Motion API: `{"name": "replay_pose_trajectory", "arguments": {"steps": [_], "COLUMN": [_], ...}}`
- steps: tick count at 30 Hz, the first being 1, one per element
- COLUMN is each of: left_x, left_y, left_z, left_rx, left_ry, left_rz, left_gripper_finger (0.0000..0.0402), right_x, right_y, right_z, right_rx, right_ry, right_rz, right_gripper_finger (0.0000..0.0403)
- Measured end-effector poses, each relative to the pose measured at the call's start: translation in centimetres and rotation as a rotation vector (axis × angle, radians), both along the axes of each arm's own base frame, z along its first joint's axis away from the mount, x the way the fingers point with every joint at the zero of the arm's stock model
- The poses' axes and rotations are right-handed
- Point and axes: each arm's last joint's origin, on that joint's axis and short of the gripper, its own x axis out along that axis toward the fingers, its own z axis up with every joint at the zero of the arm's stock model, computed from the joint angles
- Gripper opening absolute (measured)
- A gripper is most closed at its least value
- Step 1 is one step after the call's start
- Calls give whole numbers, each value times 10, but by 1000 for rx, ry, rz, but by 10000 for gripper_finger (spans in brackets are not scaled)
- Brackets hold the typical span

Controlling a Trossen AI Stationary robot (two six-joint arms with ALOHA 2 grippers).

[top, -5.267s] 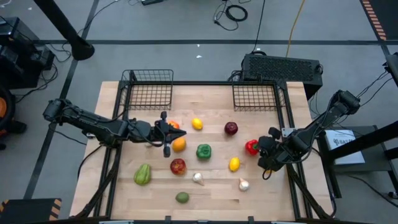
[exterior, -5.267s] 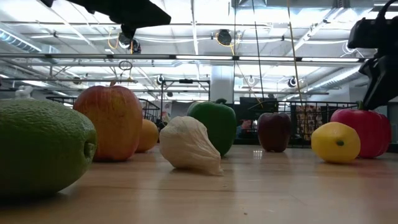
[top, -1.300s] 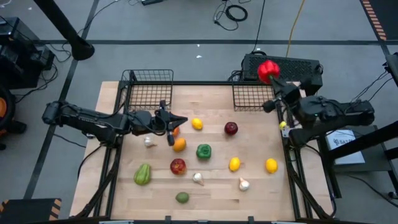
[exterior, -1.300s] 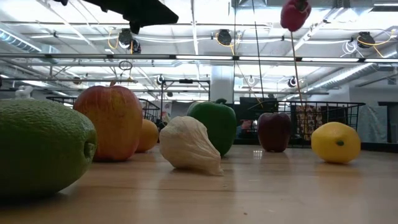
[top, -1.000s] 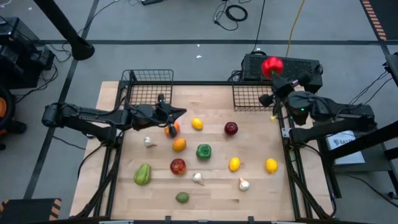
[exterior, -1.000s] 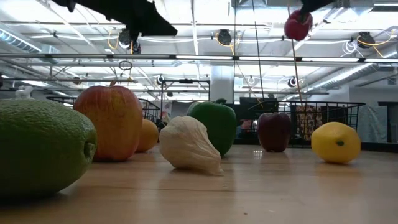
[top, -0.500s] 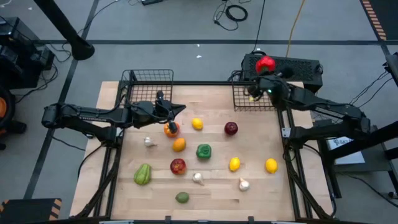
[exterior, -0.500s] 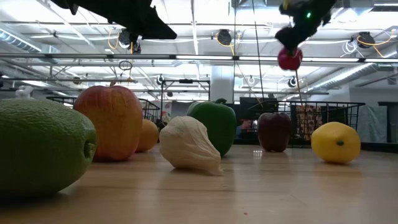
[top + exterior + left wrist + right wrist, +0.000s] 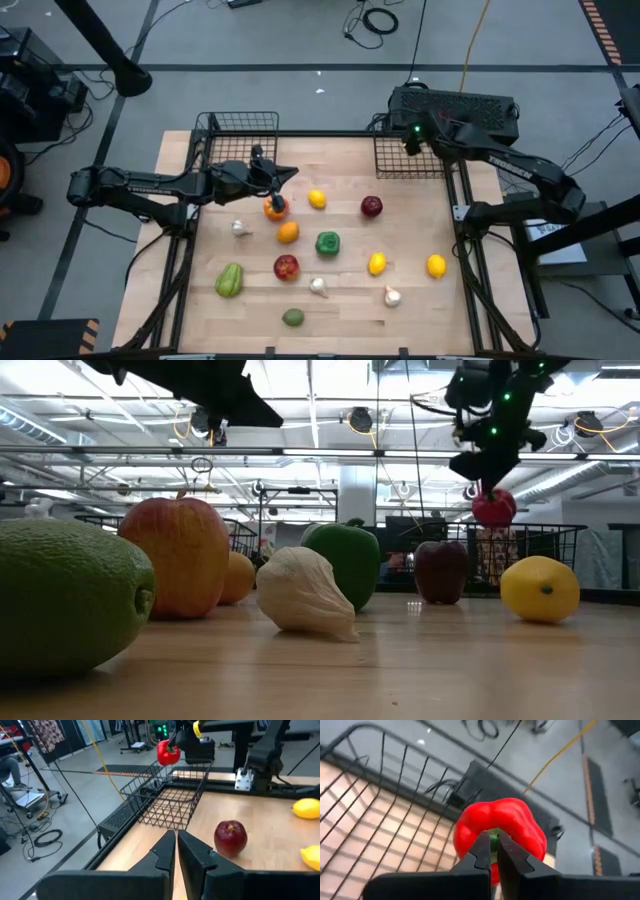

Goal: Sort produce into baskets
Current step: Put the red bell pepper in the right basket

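Note:
A red pepper (image 9: 493, 508) hangs over the right basket (image 9: 410, 158), with my right gripper (image 9: 492, 840) shut on it. In the high view the gripper (image 9: 408, 138) hides the pepper. The left wrist view shows the pepper (image 9: 168, 752) above the basket's rim (image 9: 192, 762). My left gripper (image 9: 176, 845) is shut on nothing and hovers above a tomato (image 9: 275, 208) near the left basket (image 9: 240, 148). The other produce rests on the table: lemons (image 9: 317, 199), a dark apple (image 9: 371, 207), an orange (image 9: 288, 232), a green pepper (image 9: 327, 242), garlic (image 9: 318, 287). My right gripper pinches the pepper's green stem (image 9: 493, 835), on the pepper's top, between its two fingertips. The fingers slant down from above. The pepper hangs below them, clear of the basket.
A black box with vents (image 9: 455, 108) stands just behind the right basket. A red apple (image 9: 286, 267), a green pear-shaped piece (image 9: 229, 280), a lime (image 9: 292, 317) and more garlic (image 9: 392, 296) lie toward the near edge. Dark frame rails run along the table's sides.
My right gripper has lifted the red pepper from the table's right side, carried it toward the far side and then brought it partway down, tipping its fingers downward. The pepper now hangs lower, over the right basket.

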Motion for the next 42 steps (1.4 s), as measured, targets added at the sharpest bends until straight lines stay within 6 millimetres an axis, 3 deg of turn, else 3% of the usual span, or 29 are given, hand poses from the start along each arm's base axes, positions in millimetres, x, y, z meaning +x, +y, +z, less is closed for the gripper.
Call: {"name": "replay_pose_trajectory", "arguments": {"steps": [5,14,28,42], "left_x": [0,0,2,2], "left_y": [0,0,0,0], "left_z": [0,0,9,10], "left_rx": [0,0,0,-3], "left_ry": [6,6,-33,-36], "left_rz": [0,0,-16,-33], "left_gripper_finger": [29,29,29,29], "right_x": [0,-4,-13,-29], "right_y": [-6,-10,-16,-22], "right_z": [-10,-45,-78,-94], "right_rx": [12,3,-61,-105], "right_ry": [-34,-207,-371,-447], "right_rz": [-54,-275,-414,-572], "right_gripper_finger": [4,4,4,4]}}
